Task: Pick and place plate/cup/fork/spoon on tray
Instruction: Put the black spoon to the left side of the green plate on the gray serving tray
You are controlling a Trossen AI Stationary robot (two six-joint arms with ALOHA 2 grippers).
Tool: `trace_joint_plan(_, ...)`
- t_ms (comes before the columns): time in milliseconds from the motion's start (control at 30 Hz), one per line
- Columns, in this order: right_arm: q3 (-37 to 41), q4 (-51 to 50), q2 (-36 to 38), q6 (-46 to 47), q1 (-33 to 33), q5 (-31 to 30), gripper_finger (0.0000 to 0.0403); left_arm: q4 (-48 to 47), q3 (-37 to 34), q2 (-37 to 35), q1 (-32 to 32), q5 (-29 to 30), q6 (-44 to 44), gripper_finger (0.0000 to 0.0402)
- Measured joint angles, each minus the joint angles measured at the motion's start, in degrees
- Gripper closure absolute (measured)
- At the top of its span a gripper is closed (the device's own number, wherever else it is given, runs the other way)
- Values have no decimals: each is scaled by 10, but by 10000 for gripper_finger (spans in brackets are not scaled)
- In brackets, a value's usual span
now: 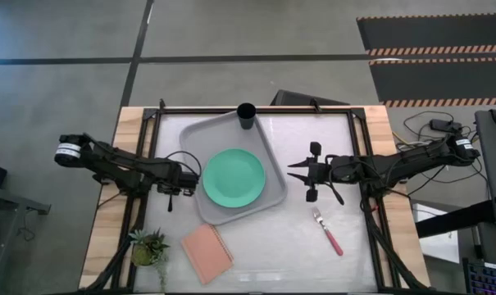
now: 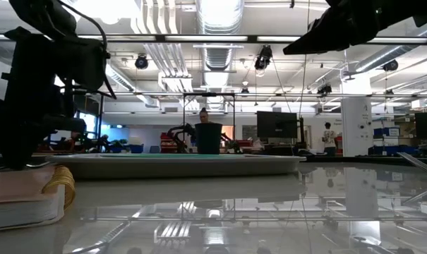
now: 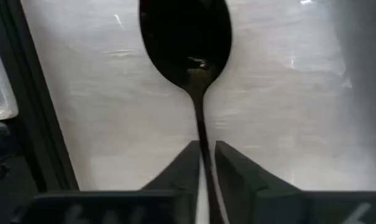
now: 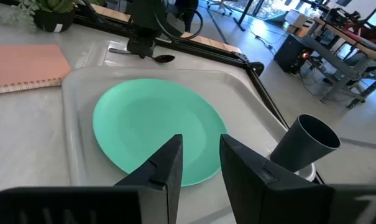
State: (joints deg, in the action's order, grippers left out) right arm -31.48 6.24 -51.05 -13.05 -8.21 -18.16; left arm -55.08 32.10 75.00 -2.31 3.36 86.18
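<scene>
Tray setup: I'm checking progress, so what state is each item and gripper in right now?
tray: on table, holding plate and cup.
plate: flat in tray.
cup: upright in tray's far corner.
spoon: on table beside tray, handle between left gripper's fingers.
fork: on table, outside tray.
left gripper: shut on spoon.
right gripper: open, empty, above table beside tray.

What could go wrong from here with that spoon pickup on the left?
1. The left gripper pinches the spoon only by its thin handle, bowl sticking far out; it may pivot or slip on the lift.
2. The spoon lies just outside the tray rim; a low carry could catch the raised edge.
3. The plate fills much of the tray, so the spoon may land on it.
</scene>
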Motion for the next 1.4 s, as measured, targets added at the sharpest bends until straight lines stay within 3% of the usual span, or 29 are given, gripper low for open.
trace_joint_plan(67, 0, 0, 0, 0, 0, 0, 305, 0, 0, 0, 0, 2, 3, 394)
trace_joint_plan(333, 0, -1, 0, 0, 0, 0, 313, -31, 15, 2, 1, 21, 1, 399)
trace_joint_plan(533, 0, -1, 0, 0, 0, 0, 312, -97, 74, 0, 0, 45, -16, 400)
trace_joint_plan(767, 0, 0, 0, 0, 0, 0, 305, -138, 178, 0, 0, 106, -94, 401)
trace_joint_plan(1067, 0, 0, 0, -10, 0, 0, 314, -159, 312, 12, 31, 173, -258, 401)
trace_joint_plan(1400, 0, -19, 48, -4, 0, 0, 305, -158, 418, 108, 143, 186, -533, 401)
